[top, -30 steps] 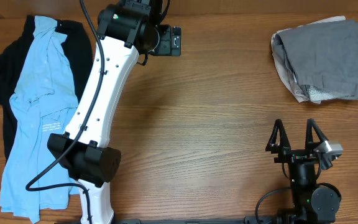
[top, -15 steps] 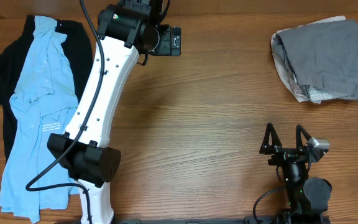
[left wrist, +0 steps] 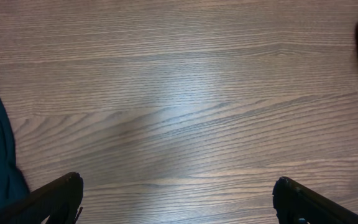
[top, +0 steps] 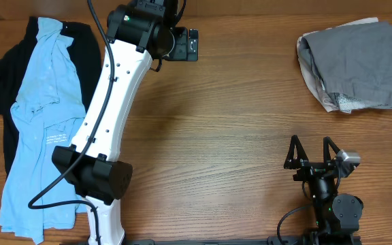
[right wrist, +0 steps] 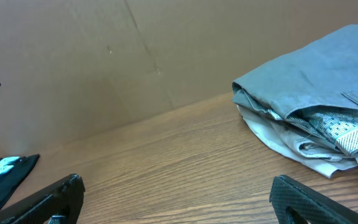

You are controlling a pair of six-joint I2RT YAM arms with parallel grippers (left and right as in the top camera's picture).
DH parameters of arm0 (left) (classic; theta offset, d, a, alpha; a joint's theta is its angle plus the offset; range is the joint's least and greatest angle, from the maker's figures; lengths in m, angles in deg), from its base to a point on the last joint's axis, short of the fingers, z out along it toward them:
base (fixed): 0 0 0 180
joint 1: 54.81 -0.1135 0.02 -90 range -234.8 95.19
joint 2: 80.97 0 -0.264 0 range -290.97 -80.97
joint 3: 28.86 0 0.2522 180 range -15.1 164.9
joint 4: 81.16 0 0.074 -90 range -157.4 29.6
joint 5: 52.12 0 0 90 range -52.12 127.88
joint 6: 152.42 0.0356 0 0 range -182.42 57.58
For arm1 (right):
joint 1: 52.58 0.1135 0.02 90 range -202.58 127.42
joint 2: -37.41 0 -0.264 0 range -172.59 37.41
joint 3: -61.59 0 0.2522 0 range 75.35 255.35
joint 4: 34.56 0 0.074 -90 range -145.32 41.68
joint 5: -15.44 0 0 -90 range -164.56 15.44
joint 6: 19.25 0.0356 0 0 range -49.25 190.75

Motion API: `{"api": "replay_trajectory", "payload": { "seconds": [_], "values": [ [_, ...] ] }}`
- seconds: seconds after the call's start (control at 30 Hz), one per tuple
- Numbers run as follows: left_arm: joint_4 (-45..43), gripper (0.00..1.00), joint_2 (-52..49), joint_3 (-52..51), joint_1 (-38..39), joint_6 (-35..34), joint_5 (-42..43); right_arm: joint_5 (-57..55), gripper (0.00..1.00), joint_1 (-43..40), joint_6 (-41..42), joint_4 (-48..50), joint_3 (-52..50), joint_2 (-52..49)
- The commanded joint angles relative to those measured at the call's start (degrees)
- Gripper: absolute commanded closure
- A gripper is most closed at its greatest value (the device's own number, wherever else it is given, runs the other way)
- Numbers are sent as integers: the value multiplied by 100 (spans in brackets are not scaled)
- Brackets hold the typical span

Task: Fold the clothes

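Nothing in any view can be read. The one trace of lettering is on the light-blue shirt (top: 38, 129), seen from overhead at the table's left side: a few short lines of white print (top: 50, 140) on its front, just beside the left arm's white link. The print is too small and blurred to make out a word, a brand or a number

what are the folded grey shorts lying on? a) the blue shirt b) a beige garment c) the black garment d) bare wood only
b: the edge of a beige garment peeks out from under the grey shorts, well apart from the blue shirt.
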Motion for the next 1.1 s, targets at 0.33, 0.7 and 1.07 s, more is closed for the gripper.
{"api": "replay_trajectory", "payload": {
  "seconds": [0.33, 0.7, 1.07],
  "values": [
    [-17, 0, 4, 61, 0, 50, 28, 33, 0, 26, 7, 31, -59, 52],
    [-186, 0, 35, 61, -20, 118, -310, 33, 0, 26, 7, 31, -59, 52],
    [-1672, 0, 603, 59, -153, 3574, 2000, 33, 0, 26, 7, 31, -59, 52]
  ]
}}
